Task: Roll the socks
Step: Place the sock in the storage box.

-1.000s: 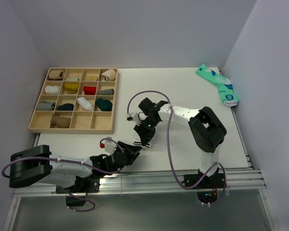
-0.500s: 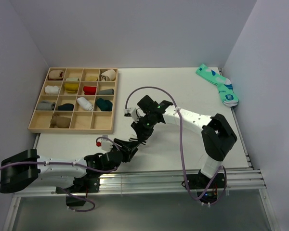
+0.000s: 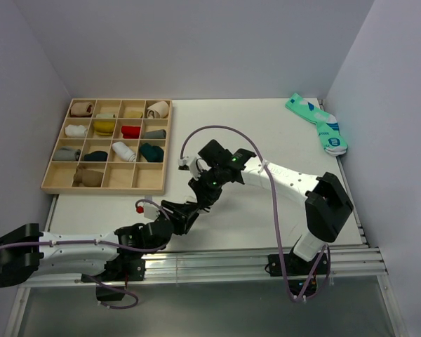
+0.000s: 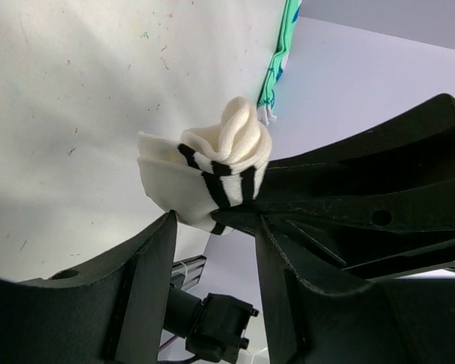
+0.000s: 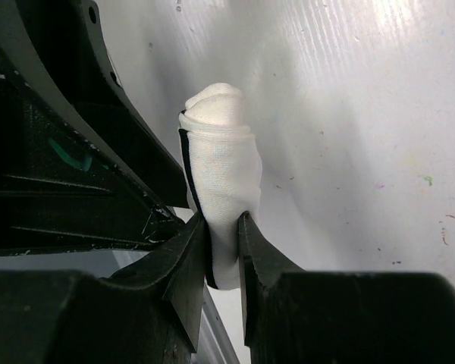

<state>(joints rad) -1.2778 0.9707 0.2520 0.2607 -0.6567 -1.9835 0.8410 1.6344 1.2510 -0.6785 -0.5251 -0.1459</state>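
Observation:
A rolled white sock [image 5: 220, 163] with dark cuff stripes [image 4: 212, 171] hangs well above the table. My right gripper [image 5: 222, 220] is shut on the sock's lower end. My left gripper [image 4: 214, 220] stands open right below the sock, its two fingertips on either side of the sock's bottom edge. In the top view both grippers meet near the table's front middle, left gripper [image 3: 187, 212] and right gripper [image 3: 198, 202], and they hide the sock. The teal pair [image 3: 319, 125] lies flat at the far right corner, also seen as a teal strip [image 4: 277, 64].
A wooden compartment tray [image 3: 50, 188] with several rolled socks in it sits at the back left. Walls close the table on the left, back and right. A metal rail [image 3: 217, 263] runs along the near edge.
The right arm's elbow swung to the right and the left arm's rear link swung left. The two grippers stayed together and drifted slightly left. The right grip on the sock held.

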